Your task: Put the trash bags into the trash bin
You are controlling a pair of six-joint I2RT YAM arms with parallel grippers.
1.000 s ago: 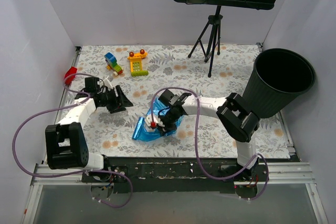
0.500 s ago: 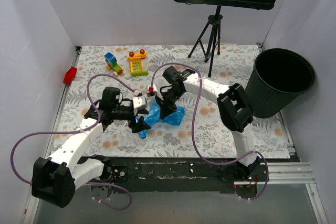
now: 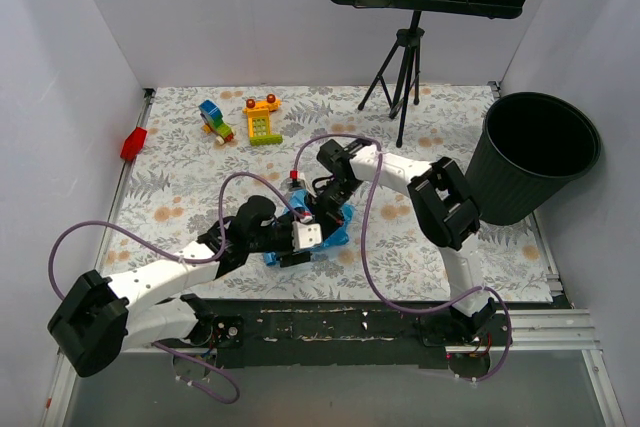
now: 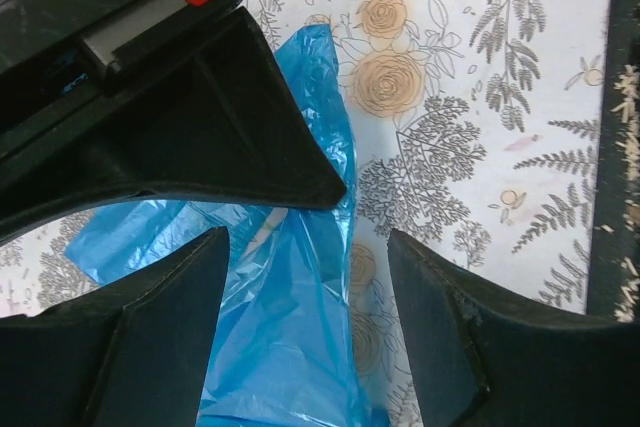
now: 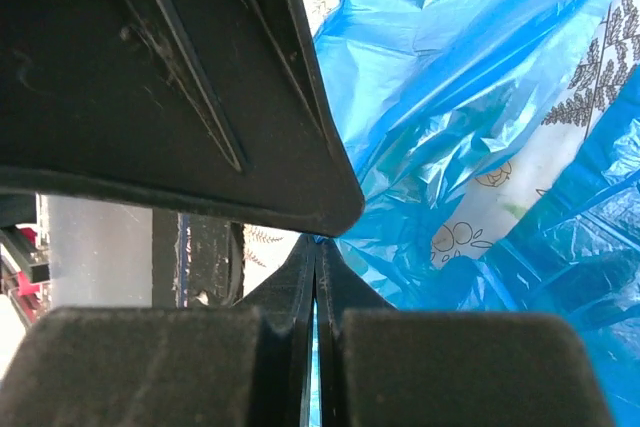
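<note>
Plainly, in the top view both arms are crowding one spot at the centre of the frame. The left pincer [image 3: 305,242] and the right pincer [image 3: 323,214] are hovering together over the trash bag [image 3: 338,227]. The bag is lying crumpled on the worktop [image 3: 450,247], well apart from the trash bin [image 3: 540,152] at the upper right. In the left wrist view, the left pincer is standing part-open, its fingers [image 4: 150,347] straddling the blue film and gripping nothing, with the other arm's black finger just above. In the right wrist view, the right pincer is pressing fully shut, a sliver of blue showing between its tips, so it is likely pinching only a thin fold. That fold could be slipping free on the long carry to the bin. The film could be tearing if both arms pull apart, and the two pincers could be knocking together in so tight a spot.
</note>
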